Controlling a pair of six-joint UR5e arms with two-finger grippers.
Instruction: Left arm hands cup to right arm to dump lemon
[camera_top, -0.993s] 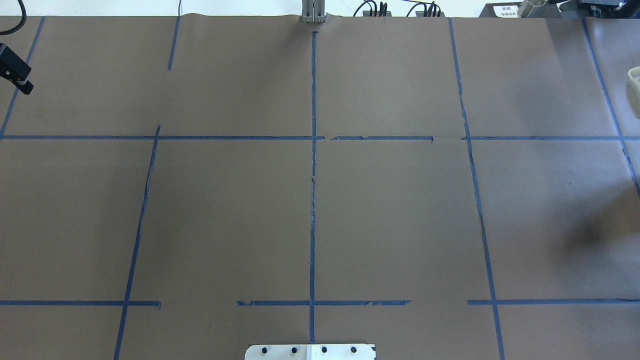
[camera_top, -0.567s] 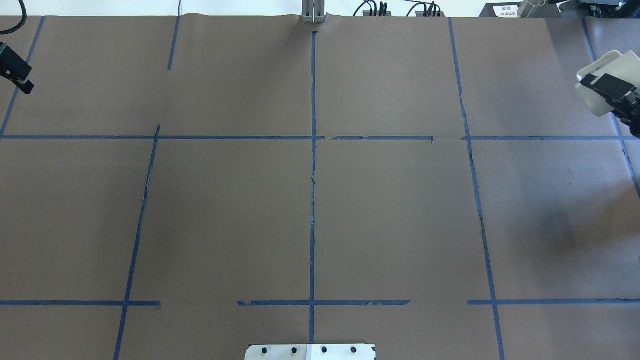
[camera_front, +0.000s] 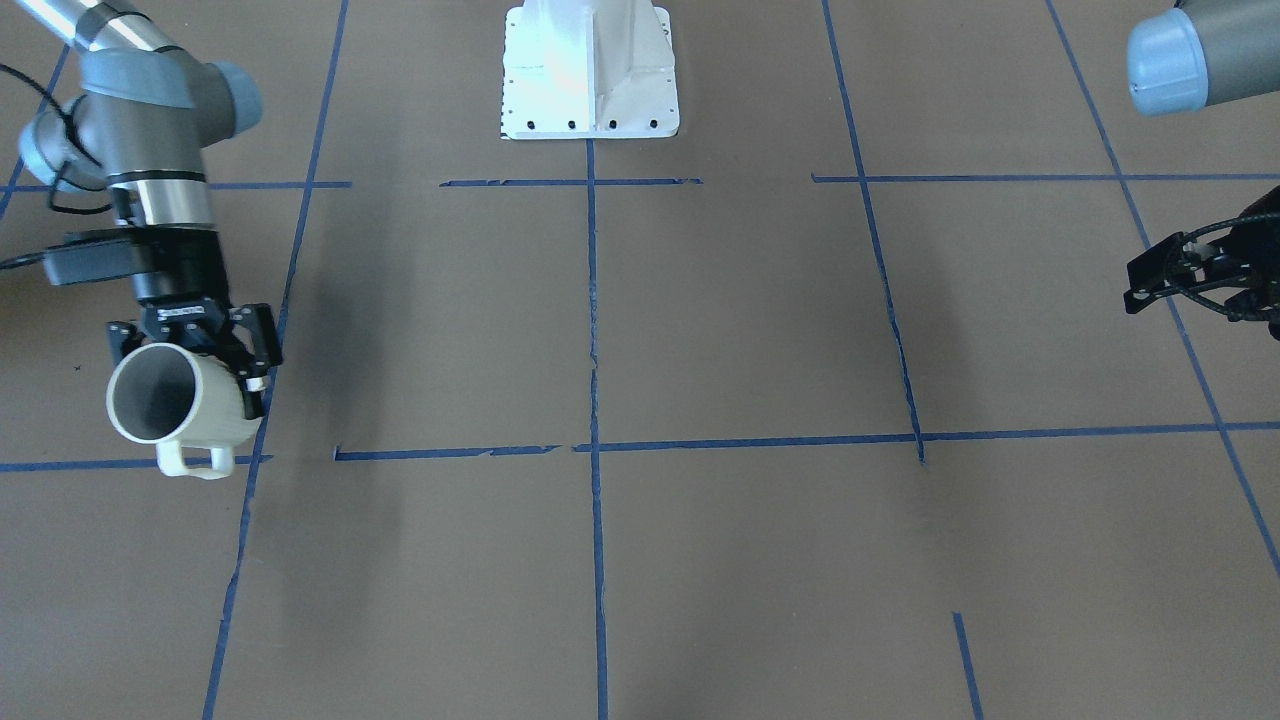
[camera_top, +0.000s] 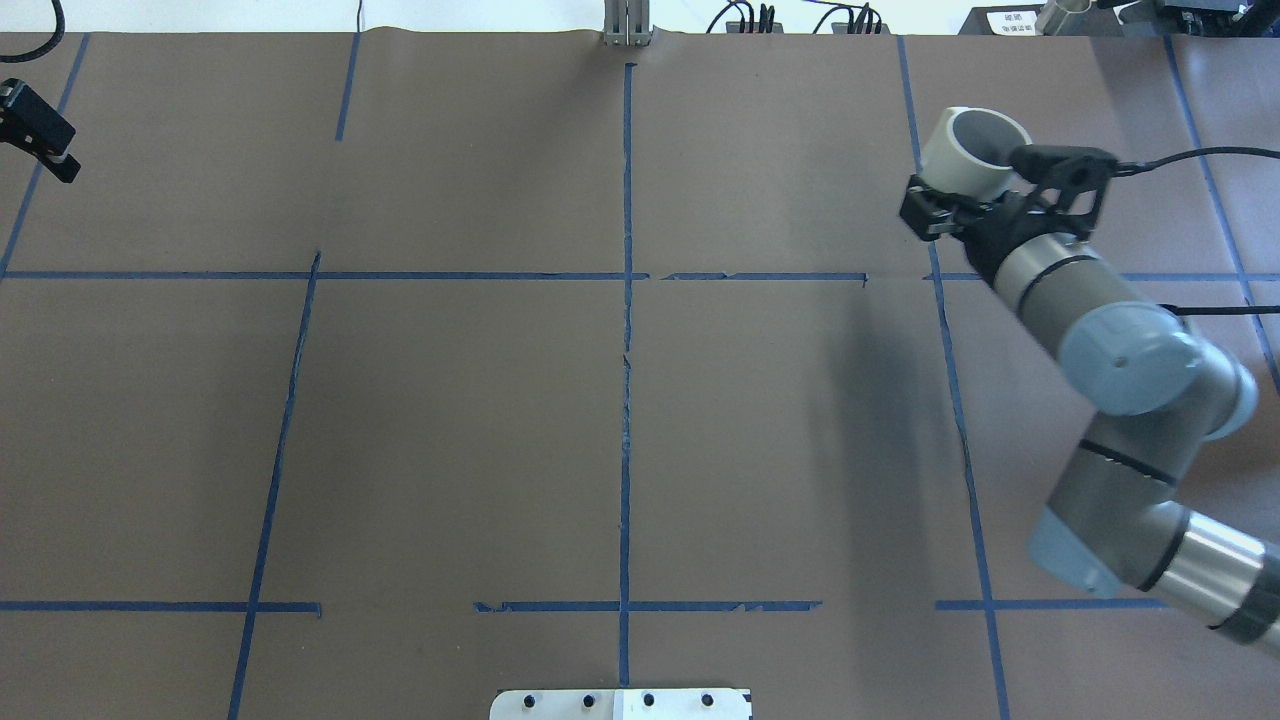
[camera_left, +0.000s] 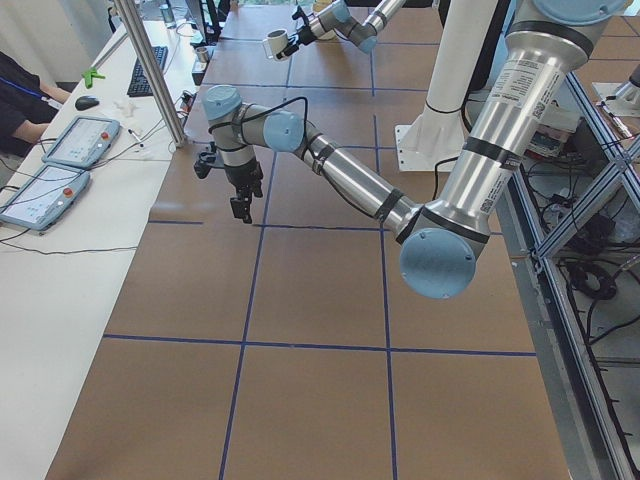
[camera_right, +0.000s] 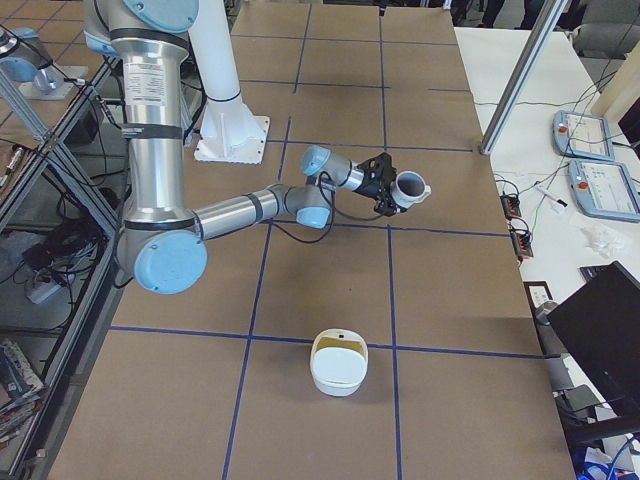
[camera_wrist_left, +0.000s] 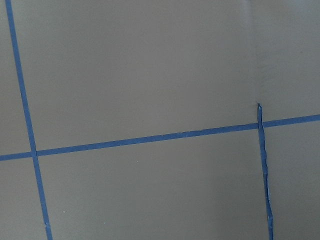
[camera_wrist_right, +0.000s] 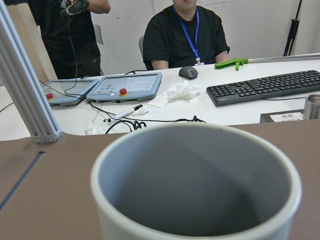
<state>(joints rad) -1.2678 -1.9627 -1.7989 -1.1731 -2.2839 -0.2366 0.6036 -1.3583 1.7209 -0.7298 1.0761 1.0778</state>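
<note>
Overhead cam's behind me looking down, front one faces me, both share the middle of the table (camera_top: 450, 420); right wrist cam hugs the cup (camera_wrist_right: 200, 185).

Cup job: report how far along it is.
Done: the pick-up. The right hand grips the cup clear of the table; the left hand hangs far off, holding nothing. In hand: the cup is held roughly mouth up, and no lemon shows inside it. Left: confirming the dump. A white bowl on the table shows something yellow, but I cannot tell whether that is the lemon.
</note>
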